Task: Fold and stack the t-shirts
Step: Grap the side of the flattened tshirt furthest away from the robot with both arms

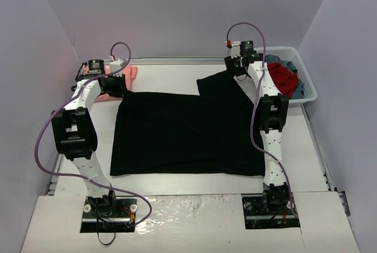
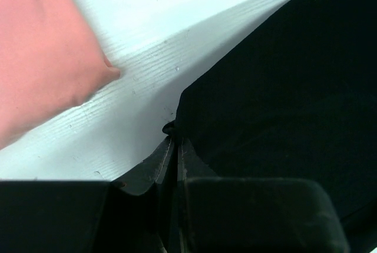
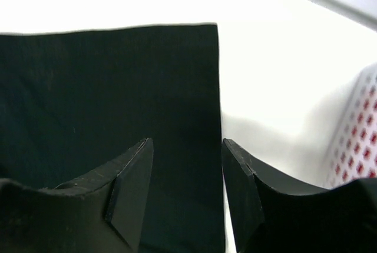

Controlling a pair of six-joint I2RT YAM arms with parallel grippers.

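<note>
Black cloth covers the middle of the table: the black t-shirt [image 1: 182,135] is spread flat on the white table [image 1: 171,72], its longer side running left to right across the front of both arms. The left gripper [image 2: 172,141] is placed at the shirt's far-left corner, its jaws pressed together with a small nip of the black hem pinched at their tips. The right gripper [image 3: 185,167] is held low over the far-right part of the shirt, its jaws apart and nothing caught between them. The cloth lies flat beneath it. The shirt's straight side edge is seen running away from the wrist camera just inside the finger on the basket side, so the fabric lies under the gap and off toward the left arm.

The salmon-pink t-shirt [image 1: 131,74] is laid just beyond the left gripper, with a strip of bare table between it and the black one. A white basket [image 1: 309,91] of other clothes is set beside the right arm.

A fold of the far edge toward the near one is judged to be the step in hand. Only the left corner is secured, and the far-right corner would have to be gripped by the right arm, which is the nearer.
</note>
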